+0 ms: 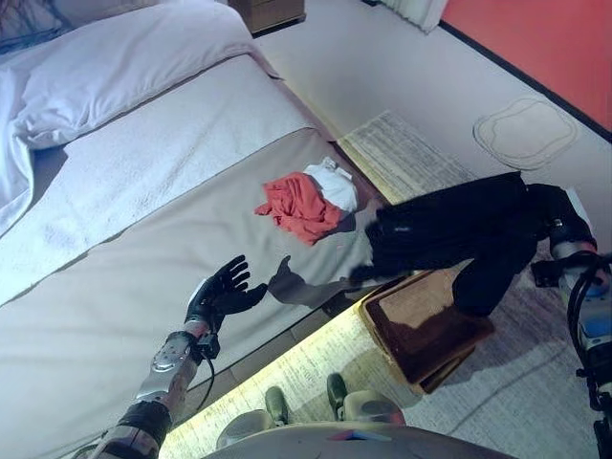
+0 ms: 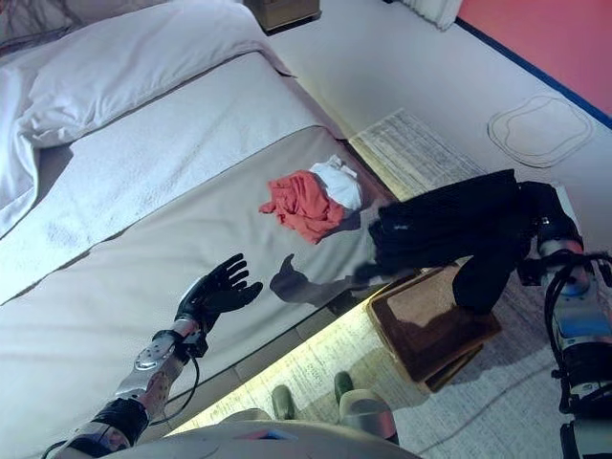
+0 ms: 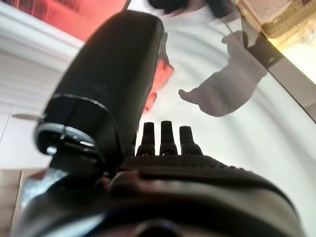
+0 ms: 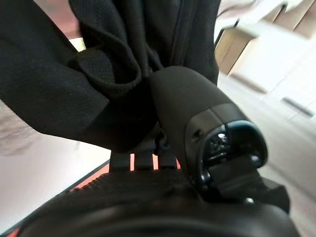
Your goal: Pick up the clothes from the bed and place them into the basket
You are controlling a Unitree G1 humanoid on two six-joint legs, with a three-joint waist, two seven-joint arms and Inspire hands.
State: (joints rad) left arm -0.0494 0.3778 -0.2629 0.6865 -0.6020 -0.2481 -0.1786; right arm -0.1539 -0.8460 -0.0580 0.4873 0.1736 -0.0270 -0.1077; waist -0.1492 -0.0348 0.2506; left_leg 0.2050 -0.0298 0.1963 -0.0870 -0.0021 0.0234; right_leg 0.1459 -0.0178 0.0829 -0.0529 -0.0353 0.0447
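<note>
A black garment [image 1: 449, 225] hangs from my right hand [image 1: 553, 212], spread in the air over the bed's edge and the brown basket [image 1: 426, 330] on the floor. In the right wrist view the thumb [image 4: 190, 106] and fingers pinch the black cloth [image 4: 59, 64]. A red garment [image 1: 298, 206] and a white one [image 1: 335, 184] lie together on the bed [image 1: 115, 296] near its edge. My left hand [image 1: 222, 290] is open and empty above the bed's near part; its fingers [image 3: 167, 138] are straight in the left wrist view.
White pillows [image 1: 105, 67] and a white sheet lie at the bed's head. A pale rug [image 1: 411, 158] lies beside the bed, and a small white mat [image 1: 524, 129] on the floor by the red wall.
</note>
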